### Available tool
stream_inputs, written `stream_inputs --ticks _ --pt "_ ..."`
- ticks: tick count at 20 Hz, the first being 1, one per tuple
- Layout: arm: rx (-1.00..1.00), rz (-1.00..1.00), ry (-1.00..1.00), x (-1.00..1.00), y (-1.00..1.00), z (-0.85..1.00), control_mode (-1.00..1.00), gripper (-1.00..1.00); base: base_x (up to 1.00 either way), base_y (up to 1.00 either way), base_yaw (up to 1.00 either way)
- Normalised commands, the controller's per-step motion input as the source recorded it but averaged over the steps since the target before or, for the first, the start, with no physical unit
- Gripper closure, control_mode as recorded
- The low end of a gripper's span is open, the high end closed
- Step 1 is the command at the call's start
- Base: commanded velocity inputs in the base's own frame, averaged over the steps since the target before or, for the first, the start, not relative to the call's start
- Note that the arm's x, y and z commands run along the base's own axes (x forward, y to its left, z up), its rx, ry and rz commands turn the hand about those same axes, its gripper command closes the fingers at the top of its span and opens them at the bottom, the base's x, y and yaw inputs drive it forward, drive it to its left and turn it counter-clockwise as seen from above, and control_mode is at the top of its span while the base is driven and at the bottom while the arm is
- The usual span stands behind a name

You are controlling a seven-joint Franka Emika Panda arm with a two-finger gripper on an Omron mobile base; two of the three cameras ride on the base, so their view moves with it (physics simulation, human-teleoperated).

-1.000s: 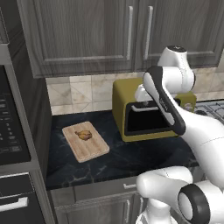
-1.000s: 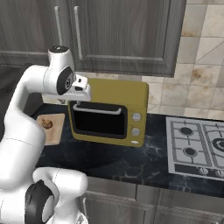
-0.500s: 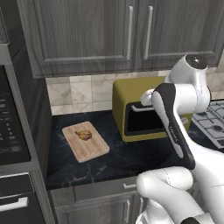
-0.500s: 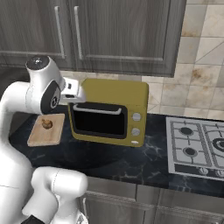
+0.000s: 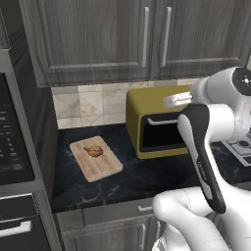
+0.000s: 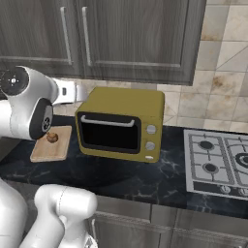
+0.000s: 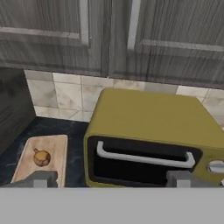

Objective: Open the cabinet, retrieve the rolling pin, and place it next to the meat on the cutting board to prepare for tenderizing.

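The cabinet (image 5: pixel 98 39) hangs above the counter with both dark grey doors shut; its silver bar handles (image 7: pixel 84 22) meet at the middle seam. The rolling pin is out of view. On the black counter at the left lies the light wooden cutting board (image 5: pixel 95 159), and the small golden-brown meat (image 5: pixel 94 151) rests on its far half. They also appear as the board (image 7: pixel 41 159) and meat (image 7: pixel 41 157) at lower left in the hand view. My gripper (image 7: pixel 111 179) is open and empty, raised in front of the toaster oven and facing the cabinet doors.
A mustard-yellow toaster oven (image 5: pixel 157 127) stands on the counter right of the board, below the door seam. A gas hob (image 6: pixel 218 162) lies further right. A tall oven column (image 5: pixel 17 147) borders the counter on the left. Bare counter (image 5: pixel 127 179) runs in front of the board.
My arm has swung up and back from in front of the toaster oven, toward the right in the left base view. The board, meat and doors have not moved.
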Motion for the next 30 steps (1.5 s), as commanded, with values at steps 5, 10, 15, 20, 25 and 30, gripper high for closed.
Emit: stream_inputs --ticks 5,10,15,20,25,30 --pt "0.0 -0.02 -0.25 -0.16 0.01 0.81 -1.0 -1.0 0.0 0.0 0.0" --pt "-0.03 -0.02 -0.31 -0.14 0.0 0.51 -1.0 -1.0 0.0 0.0 0.0" --pt "-0.05 -0.02 -0.29 -0.04 0.01 0.08 -1.0 -1.0 0.0 0.0 0.0" --pt "-0.01 -0.02 -0.18 0.0 0.0 0.0 -1.0 -1.0 0.0 0.0 0.0" --pt "0.0 0.0 -0.04 -0.02 0.0 0.0 -1.0 -1.0 0.0 0.0 0.0" --pt "0.0 0.0 0.0 0.14 0.0 0.0 -1.0 -1.0 0.0 0.0 0.0"
